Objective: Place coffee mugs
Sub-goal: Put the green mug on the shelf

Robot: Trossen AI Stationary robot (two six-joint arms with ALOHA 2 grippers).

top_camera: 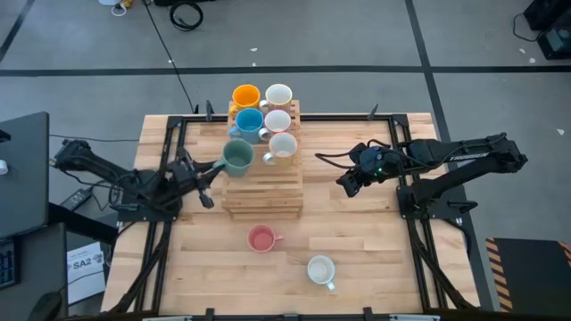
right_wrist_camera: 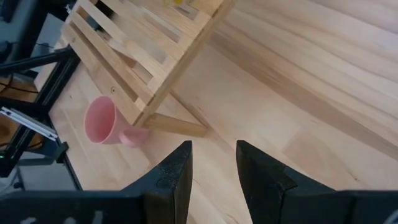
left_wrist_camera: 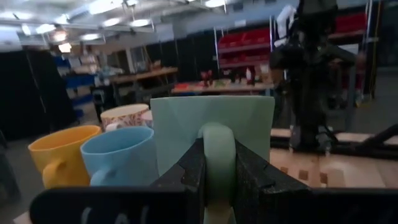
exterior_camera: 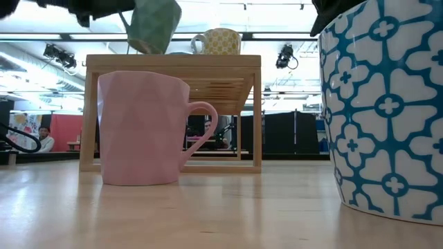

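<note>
green mug handle, partly hidden, sits clamped in left gripper; right gripper empty, apart.

In the left wrist view the left claw's fingers cover the lower part of the green mug's handle, the patterned mug behind it shows only its rim, and the low view cuts off the blue-patterned mug.

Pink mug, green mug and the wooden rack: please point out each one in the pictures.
pink mug (exterior_camera: 142, 128): low view, on its faceted side wall.
green mug (top_camera: 237, 158): high view, on its rim and opening.
wooden rack (top_camera: 268, 192): high view, on its bare top slats.
</note>
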